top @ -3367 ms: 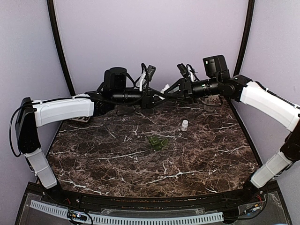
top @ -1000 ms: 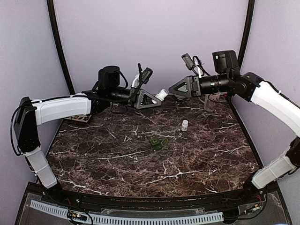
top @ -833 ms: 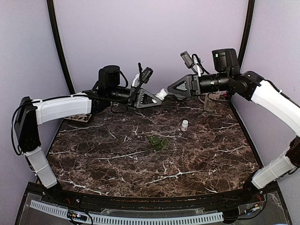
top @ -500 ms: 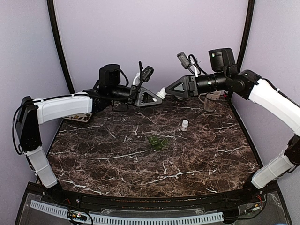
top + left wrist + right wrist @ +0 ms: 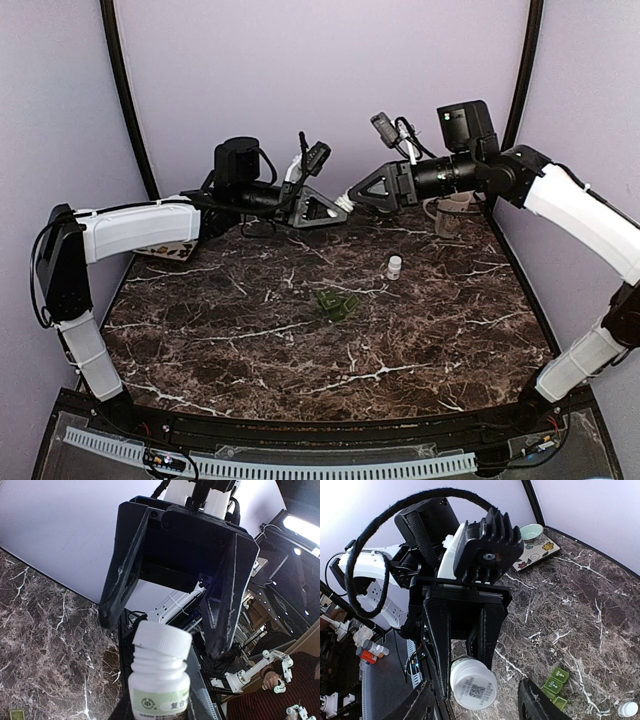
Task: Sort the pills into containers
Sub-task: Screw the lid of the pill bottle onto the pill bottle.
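Upper centre: L gripper (image 5: 340,205) pinched tight on pill bottle (image 5: 159,680), R gripper (image 5: 352,196) wide astride cap (image 5: 162,639); off-centre closing could twist bottle loose.

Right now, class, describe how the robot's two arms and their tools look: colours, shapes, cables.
The left arm and right arm have white shells between black joints. The left tool and right tool are black triangular frames with two tapering fingers. Black cables loop over the wrists.
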Robot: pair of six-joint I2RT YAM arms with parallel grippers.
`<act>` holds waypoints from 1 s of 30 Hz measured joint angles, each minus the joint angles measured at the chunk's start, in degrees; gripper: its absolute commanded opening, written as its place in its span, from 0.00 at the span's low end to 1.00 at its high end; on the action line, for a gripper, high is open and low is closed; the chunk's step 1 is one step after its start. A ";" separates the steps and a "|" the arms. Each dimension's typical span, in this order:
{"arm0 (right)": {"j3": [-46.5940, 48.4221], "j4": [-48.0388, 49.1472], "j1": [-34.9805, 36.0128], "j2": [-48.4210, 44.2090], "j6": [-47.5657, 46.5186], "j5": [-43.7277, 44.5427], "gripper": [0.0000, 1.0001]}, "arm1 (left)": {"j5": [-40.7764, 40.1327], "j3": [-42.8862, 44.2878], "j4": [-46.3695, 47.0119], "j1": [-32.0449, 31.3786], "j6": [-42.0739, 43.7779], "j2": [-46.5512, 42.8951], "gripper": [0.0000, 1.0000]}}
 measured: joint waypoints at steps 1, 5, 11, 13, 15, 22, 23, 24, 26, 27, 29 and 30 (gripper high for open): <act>0.00 -0.11 0.00 0.04 -0.02 -0.02 0.56 | 0.04 0.00 0.00 0.00 0.00 0.00 0.00; 0.00 -0.37 0.00 0.26 -0.17 -0.04 0.56 | 0.20 0.02 0.00 0.00 -0.02 0.07 0.00; 0.04 -0.44 0.00 0.57 -0.24 -0.07 0.54 | 0.35 0.09 -0.02 0.00 -0.02 0.31 0.00; 0.44 -0.59 0.02 0.81 -0.39 -0.07 0.52 | 0.37 0.09 0.00 0.00 -0.02 0.31 0.00; 0.85 -0.61 0.02 1.05 -0.57 -0.07 0.51 | 0.37 0.09 -0.02 0.00 -0.02 0.31 0.00; 1.60 -0.83 0.26 1.66 -0.94 -0.13 0.41 | 0.39 0.09 0.00 0.00 -0.09 0.31 0.00; 1.75 -0.85 0.28 1.81 -0.92 -0.11 0.39 | 0.39 0.09 0.00 0.00 -0.11 0.31 0.00; 1.84 -0.85 0.28 1.92 -0.92 -0.13 0.37 | 0.42 0.09 0.00 0.00 -0.13 0.31 0.00; 1.86 -0.96 0.28 2.05 -0.83 -0.15 0.33 | 0.44 0.11 0.00 0.00 -0.15 0.33 0.00; 1.88 -1.05 0.28 2.10 -0.85 -0.17 0.31 | 0.44 0.11 0.00 0.00 -0.17 0.33 0.00; 1.88 -1.11 0.28 2.16 -0.79 -0.22 0.27 | 0.46 0.11 0.02 0.00 -0.20 0.35 0.00; 1.90 -1.11 0.28 2.19 -0.94 -0.28 0.26 | 0.46 0.09 0.02 0.00 -0.22 0.37 0.00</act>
